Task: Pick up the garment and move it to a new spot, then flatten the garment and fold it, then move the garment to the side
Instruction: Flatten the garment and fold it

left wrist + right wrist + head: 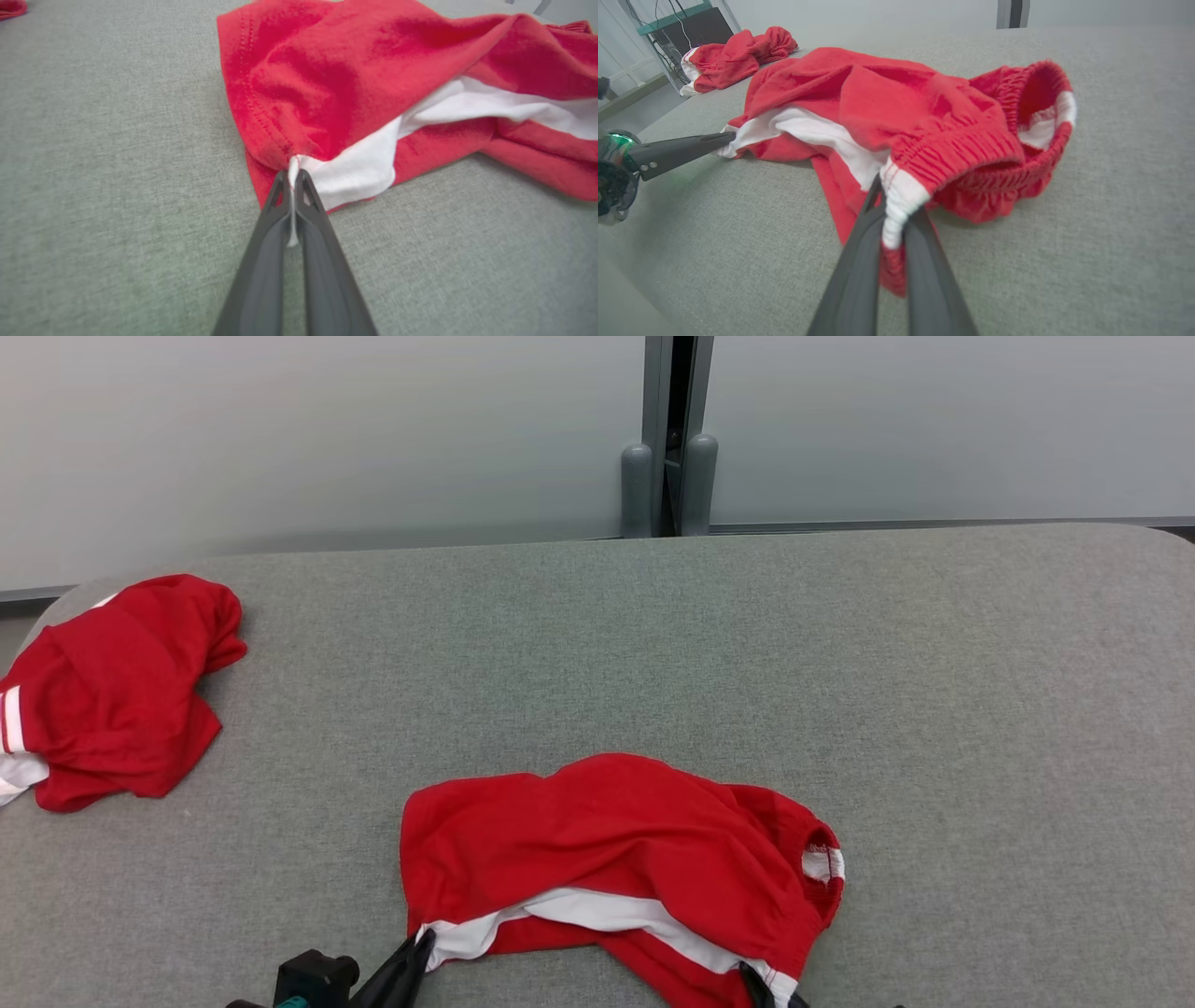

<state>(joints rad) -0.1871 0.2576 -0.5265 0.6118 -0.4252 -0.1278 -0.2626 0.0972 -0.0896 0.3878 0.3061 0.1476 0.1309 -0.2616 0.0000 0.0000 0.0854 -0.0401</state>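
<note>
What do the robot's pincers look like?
Both are dark grey. The left pincer has two long, thin fingers narrowing to tips with small triangle-shaped holes. The right pincer has the same long dark fingers.

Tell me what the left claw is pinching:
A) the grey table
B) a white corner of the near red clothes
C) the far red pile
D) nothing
B: the left claw is shut on the white corner of the red garment nearest it.
</note>
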